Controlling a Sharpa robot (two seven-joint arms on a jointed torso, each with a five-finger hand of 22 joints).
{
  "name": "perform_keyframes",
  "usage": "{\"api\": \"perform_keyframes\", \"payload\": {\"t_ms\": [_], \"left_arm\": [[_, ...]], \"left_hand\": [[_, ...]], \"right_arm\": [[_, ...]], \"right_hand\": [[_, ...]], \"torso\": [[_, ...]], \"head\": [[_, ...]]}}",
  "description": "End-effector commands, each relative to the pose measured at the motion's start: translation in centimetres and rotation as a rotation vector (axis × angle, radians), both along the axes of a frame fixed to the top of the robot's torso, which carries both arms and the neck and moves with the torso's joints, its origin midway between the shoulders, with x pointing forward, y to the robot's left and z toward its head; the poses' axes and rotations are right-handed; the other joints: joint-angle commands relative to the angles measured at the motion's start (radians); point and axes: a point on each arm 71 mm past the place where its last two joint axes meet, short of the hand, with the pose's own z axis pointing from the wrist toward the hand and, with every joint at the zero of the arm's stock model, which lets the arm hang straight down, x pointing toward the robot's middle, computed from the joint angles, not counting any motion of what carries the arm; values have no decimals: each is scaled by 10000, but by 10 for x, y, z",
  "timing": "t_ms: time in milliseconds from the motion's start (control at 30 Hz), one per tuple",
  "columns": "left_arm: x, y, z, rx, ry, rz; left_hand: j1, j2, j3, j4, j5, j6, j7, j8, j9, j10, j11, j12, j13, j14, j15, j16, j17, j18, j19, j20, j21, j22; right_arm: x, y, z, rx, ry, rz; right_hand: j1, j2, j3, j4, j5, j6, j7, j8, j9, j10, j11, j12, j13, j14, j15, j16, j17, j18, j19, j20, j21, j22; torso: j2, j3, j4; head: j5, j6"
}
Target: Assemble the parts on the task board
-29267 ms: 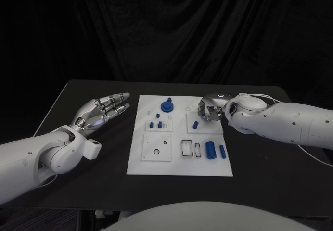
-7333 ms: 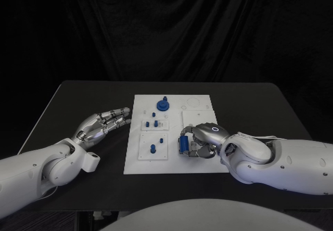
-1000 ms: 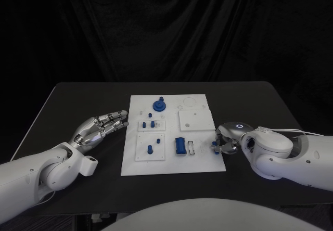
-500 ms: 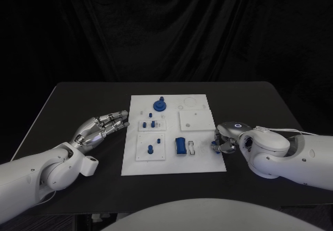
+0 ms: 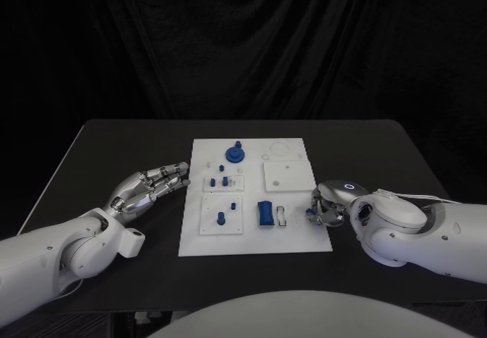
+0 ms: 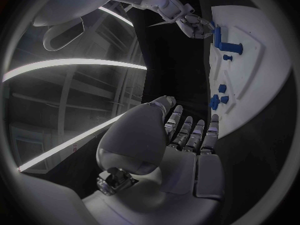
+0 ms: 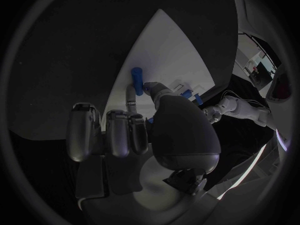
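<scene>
The white task board (image 5: 296, 232) lies mid-table. On it stand a large blue knob (image 5: 234, 152), small blue pegs (image 5: 219, 182) and a thick blue cylinder (image 5: 264, 211) in its slot. My right hand (image 5: 326, 206) sits at the board's right edge near the front. Its thumb and fingers pinch a thin blue pin (image 7: 136, 76), whose tip sticks out past the fingertips over the board (image 7: 169, 50). My left hand (image 5: 152, 184) hovers over the table beside the board's left edge, fingers straight and apart, holding nothing.
A square white plate (image 5: 285, 175) sits on the board's right half behind my right hand. Bare black table (image 5: 112, 148) surrounds the board. In the left wrist view my left hand (image 6: 187, 135) points along the board (image 6: 262, 60), with my right hand (image 6: 190, 25) beyond it.
Since seven seconds ago my right hand has left the thick cylinder in its slot and moved to the board's right edge. Over the last second it barely shifts. The left hand stays put.
</scene>
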Motion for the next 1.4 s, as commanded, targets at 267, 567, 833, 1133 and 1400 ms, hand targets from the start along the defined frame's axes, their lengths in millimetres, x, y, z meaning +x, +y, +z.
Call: {"api": "perform_keyframes", "payload": {"t_ms": [267,567,833,1133,1400], "left_arm": [[-1,-3,0,-225,-34,-105],[-1,-5,0,-227,-33,-124],[0,-6,0,-237,-42,-139],[0,-7,0,-248,-38,-161],[0,-7,-1,-257,-31,-173]], "left_hand": [[46,47,54,-16,43,-20,37,44,-5,-6,60,-65,-4,-25,72,25,2,-55,58,13,45,-9],[46,47,54,-16,43,-20,37,44,-5,-6,60,-65,-4,-25,72,25,2,-55,58,13,45,-9],[49,37,63,-26,48,-18,38,45,-5,-6,59,-61,-3,-27,73,26,2,-59,59,12,46,-15],[49,37,63,-26,48,-18,38,45,-5,-6,59,-61,-3,-27,73,26,2,-59,59,12,46,-15],[50,33,68,-30,52,-32,40,43,-8,-9,58,-67,-4,-32,73,23,1,-61,57,12,45,-21]], "right_arm": [[0,3,6,3148,293,-1377],[2,12,3,4914,1524,-2419],[6,19,-1,5534,1902,-2673],[12,26,-5,5668,1955,-2602],[16,31,-8,5572,1894,-2443]], "right_hand": [[-93,75,37,-16,49,92,-70,111,205,1059,-92,27,2628,708,-94,-92,592,-66,415,-102,-37,2000],[-342,154,68,101,32,9,-76,158,352,1059,-105,27,2628,686,-113,-157,457,-48,390,-127,-114,1973],[-442,206,82,156,-48,-44,-69,167,411,1059,-99,27,2628,681,-111,-175,420,-45,384,-130,-133,1966],[-597,256,90,221,-320,-144,-55,172,522,1059,-88,27,2628,667,-102,-221,328,-37,370,-125,-173,1953],[-754,303,58,274,-950,-244,-25,137,633,1059,-63,27,2628,654,-84,-265,237,-22,346,-110,-241,1931]], "torso": [[-1,-5,0],[-3,-5,12],[-1,-11,24],[-5,-11,8],[-7,-1,21]], "head": [[56,-2],[51,-2],[51,-2],[61,-2],[62,-2]]}}
